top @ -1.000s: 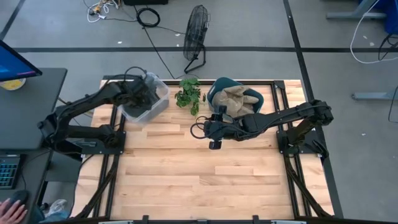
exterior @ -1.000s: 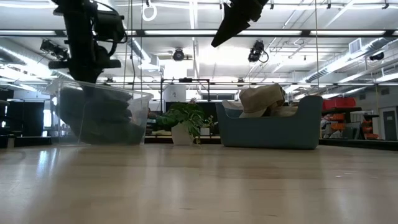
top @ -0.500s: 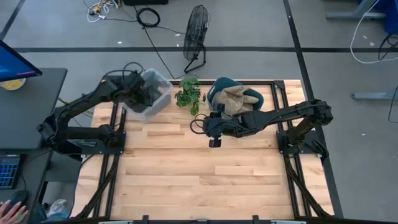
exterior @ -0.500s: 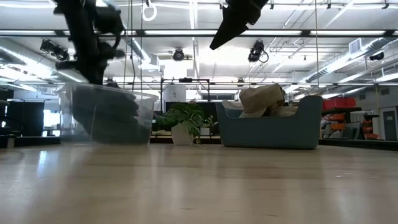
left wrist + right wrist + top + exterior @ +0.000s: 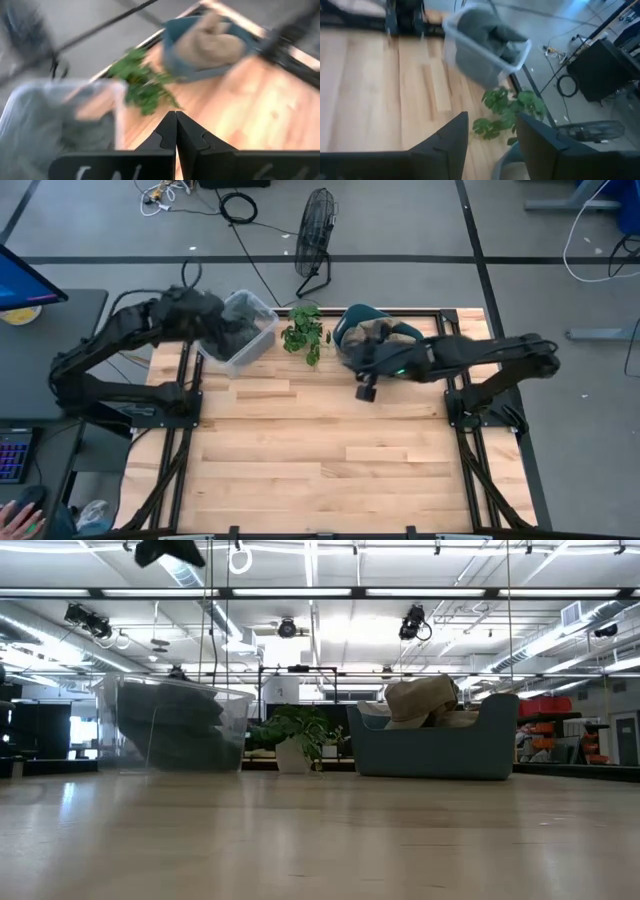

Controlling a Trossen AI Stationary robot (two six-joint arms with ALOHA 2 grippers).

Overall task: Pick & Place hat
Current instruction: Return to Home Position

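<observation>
A tan hat (image 5: 378,334) lies heaped in a teal bin (image 5: 348,320) at the table's far edge; in the low view the hat (image 5: 421,698) stands above the teal bin's rim (image 5: 436,745). A clear plastic bin (image 5: 243,330) holding dark grey cloth (image 5: 178,724) rests flat on the table's far left part. My left gripper (image 5: 208,315) hangs high above the clear bin's left side, shut (image 5: 175,122), touching nothing. My right gripper (image 5: 352,358) hovers at the teal bin's near left side, open (image 5: 492,145), holding nothing.
A small potted plant (image 5: 303,332) stands between the two bins. A floor fan (image 5: 315,235) is beyond the far edge, off the table. Bare wood (image 5: 320,450) fills the middle and near part of the table.
My left gripper, which was down in the tilted clear bin, shoved it toward the far right, then rose clear; the bin now sits flat. My right gripper moved right and toward the far edge, to the teal bin, and left the low view.
</observation>
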